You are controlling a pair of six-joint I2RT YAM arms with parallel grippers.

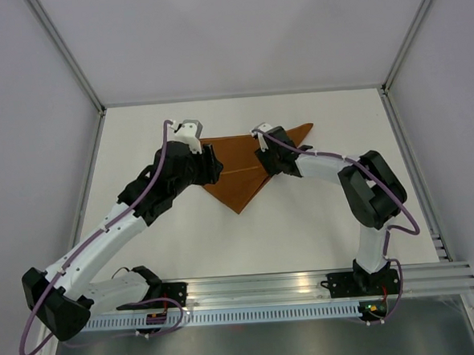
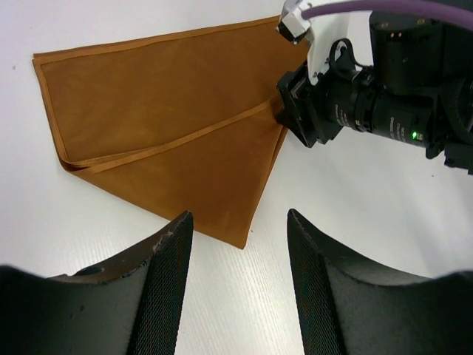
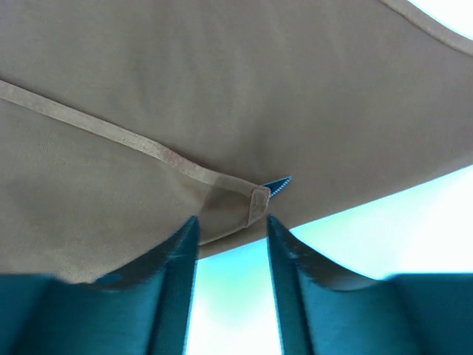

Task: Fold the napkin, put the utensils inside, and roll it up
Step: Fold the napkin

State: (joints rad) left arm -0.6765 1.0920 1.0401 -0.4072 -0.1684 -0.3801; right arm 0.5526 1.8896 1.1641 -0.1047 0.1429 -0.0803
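White table (image 1: 320, 221) holds the napkin (image 1: 239, 185); wrist views alone show left tool (image 2: 238, 222) wide, right tool (image 3: 231, 222) narrowly parted.

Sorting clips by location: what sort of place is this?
Probably a robot lab test cell, not a dining room: a white table boxed in by plain white panels on metal posts, with an aluminium rail carrying the left arm and right arm.
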